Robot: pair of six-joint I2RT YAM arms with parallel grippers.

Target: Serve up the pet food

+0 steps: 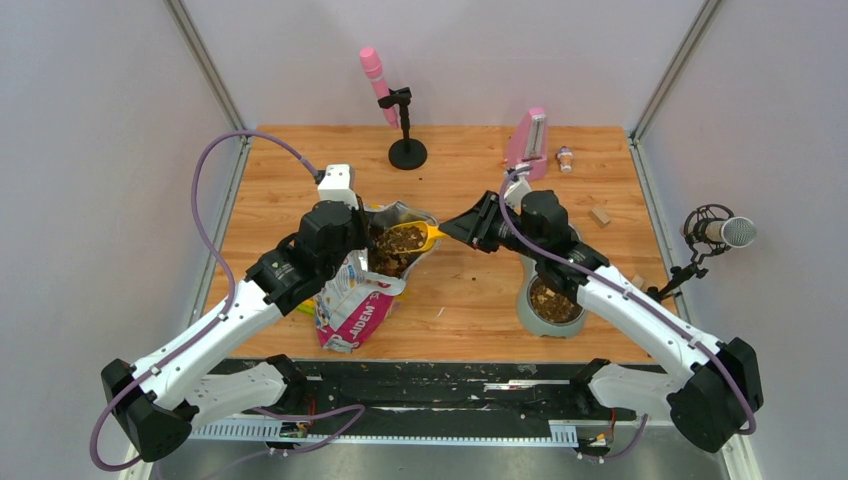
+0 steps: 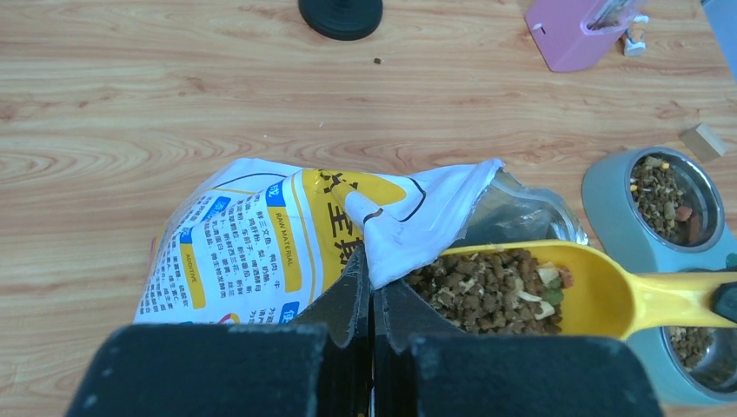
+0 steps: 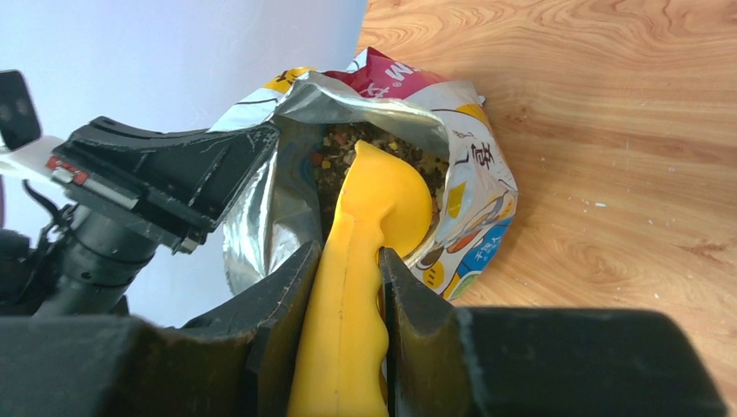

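The printed food bag (image 1: 352,305) stands left of centre with its mouth open. My left gripper (image 2: 372,280) is shut on the bag's rim (image 2: 408,243) and holds it open. My right gripper (image 3: 348,261) is shut on the handle of the yellow scoop (image 3: 348,287). The scoop bowl (image 2: 556,287) lies in the bag mouth, heaped with brown kibble (image 2: 487,291). More kibble (image 1: 398,243) shows inside the bag. A grey double bowl (image 1: 550,300) at the right holds kibble in a steel cup (image 2: 673,195).
A black stand with a pink microphone (image 1: 400,120) and a pink metronome (image 1: 528,143) stand at the back. A small wooden block (image 1: 600,215) and a small bottle (image 1: 565,157) lie at the far right. Stray pellets (image 1: 438,313) dot the wood. A side microphone (image 1: 722,232) juts in.
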